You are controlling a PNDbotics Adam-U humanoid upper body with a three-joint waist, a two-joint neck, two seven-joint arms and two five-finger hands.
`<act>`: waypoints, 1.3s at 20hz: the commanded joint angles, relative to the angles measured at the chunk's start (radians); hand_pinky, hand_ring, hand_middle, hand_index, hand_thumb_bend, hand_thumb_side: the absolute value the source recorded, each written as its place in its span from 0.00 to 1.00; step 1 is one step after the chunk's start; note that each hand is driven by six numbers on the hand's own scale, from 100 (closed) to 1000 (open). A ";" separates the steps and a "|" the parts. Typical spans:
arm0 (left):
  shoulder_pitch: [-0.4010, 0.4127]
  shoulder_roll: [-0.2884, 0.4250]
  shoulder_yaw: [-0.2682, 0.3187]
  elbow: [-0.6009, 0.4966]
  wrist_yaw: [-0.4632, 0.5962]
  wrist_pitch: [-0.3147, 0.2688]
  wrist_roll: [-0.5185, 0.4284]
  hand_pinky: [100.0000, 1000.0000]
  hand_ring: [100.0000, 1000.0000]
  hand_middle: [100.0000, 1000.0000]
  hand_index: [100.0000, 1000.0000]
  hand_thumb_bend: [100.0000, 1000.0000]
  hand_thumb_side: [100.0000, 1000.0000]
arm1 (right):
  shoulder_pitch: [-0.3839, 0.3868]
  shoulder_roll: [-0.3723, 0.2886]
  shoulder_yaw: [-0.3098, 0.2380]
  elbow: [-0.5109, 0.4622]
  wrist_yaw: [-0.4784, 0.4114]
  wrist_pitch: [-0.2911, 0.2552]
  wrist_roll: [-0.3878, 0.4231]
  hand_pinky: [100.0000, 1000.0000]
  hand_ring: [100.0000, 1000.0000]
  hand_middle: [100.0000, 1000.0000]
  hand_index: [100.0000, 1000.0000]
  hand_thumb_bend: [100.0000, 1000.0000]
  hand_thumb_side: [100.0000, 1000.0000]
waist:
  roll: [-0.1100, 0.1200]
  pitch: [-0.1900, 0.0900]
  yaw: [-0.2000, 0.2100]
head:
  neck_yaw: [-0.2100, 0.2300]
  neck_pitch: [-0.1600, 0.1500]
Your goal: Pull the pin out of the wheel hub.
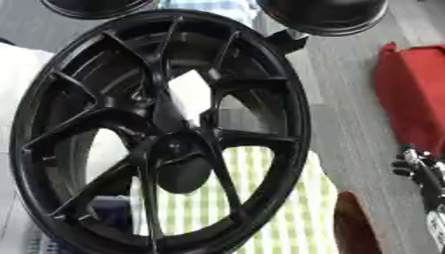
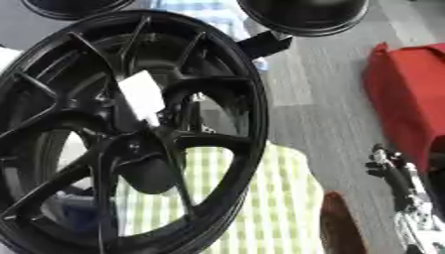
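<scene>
A big black wheel hub [image 1: 161,129] fills most of the view, lying flat and very close to the robot's head. Its thin spokes run from the rim to the centre, and at the centre a dark rounded part [image 1: 183,173] hangs just below the middle. I cannot tell whether this part is the pin or only a cap, so I cannot say where the pin sits.

Through the gaps between the spokes I see a green and white checked cloth [image 2: 260,198] lying under and behind the wheel. A white patch [image 2: 142,96] shows in one upper gap, but what it is stays unclear.

At the right edge, low down, the right hand [image 1: 415,166] of the robot comes into view, well apart from the wheel hub. It holds nothing, but I cannot tell how far its fingers are opened. Next to it lies a red bag [image 2: 408,94] on the grey floor [image 2: 322,114]. The left hand does not appear in either view.
</scene>
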 commanded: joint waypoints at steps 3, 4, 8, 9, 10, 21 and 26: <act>-0.015 0.006 -0.004 -0.020 -0.012 0.010 -0.004 0.76 0.87 0.50 0.66 0.55 0.44 | 0.004 -0.040 -0.005 0.008 -0.012 -0.015 0.007 0.63 0.60 0.56 0.71 0.09 0.48 | -0.007 -0.030 0.006 | 0.028 -0.012; -0.015 0.006 -0.003 -0.020 -0.013 0.011 -0.004 0.76 0.87 0.50 0.66 0.55 0.44 | 0.005 -0.044 -0.005 0.002 -0.011 -0.015 0.008 0.63 0.61 0.57 0.71 0.09 0.48 | -0.009 -0.033 0.007 | 0.038 -0.013; -0.010 0.011 -0.001 -0.018 -0.023 0.012 0.000 0.76 0.87 0.50 0.66 0.55 0.44 | 0.019 -0.076 -0.006 -0.067 0.018 -0.011 0.029 0.64 0.63 0.59 0.73 0.08 0.46 | -0.020 -0.047 0.005 | 0.069 -0.015; -0.008 0.013 -0.001 -0.017 -0.028 0.012 0.000 0.76 0.87 0.50 0.66 0.55 0.44 | 0.024 -0.089 -0.008 -0.094 0.030 -0.008 0.035 0.64 0.64 0.60 0.73 0.08 0.46 | -0.023 -0.050 0.005 | 0.070 -0.013; -0.008 0.014 0.000 -0.016 -0.031 0.011 0.001 0.76 0.87 0.50 0.66 0.55 0.44 | 0.030 -0.103 -0.009 -0.125 0.043 -0.005 0.039 0.65 0.64 0.61 0.74 0.08 0.44 | -0.027 -0.053 0.004 | 0.069 -0.011; 0.010 0.044 0.003 -0.011 -0.076 -0.002 -0.016 0.77 0.89 0.52 0.68 0.56 0.45 | 0.097 -0.372 -0.007 -0.517 0.233 0.076 0.000 0.69 0.70 0.66 0.75 0.19 0.27 | -0.057 -0.079 -0.019 | 0.061 0.006; 0.023 0.057 0.008 -0.008 -0.105 -0.013 -0.036 0.77 0.89 0.52 0.68 0.56 0.45 | 0.070 -0.540 0.021 -0.638 0.282 0.103 0.010 0.72 0.72 0.67 0.76 0.32 0.21 | -0.063 -0.088 -0.036 | 0.055 0.013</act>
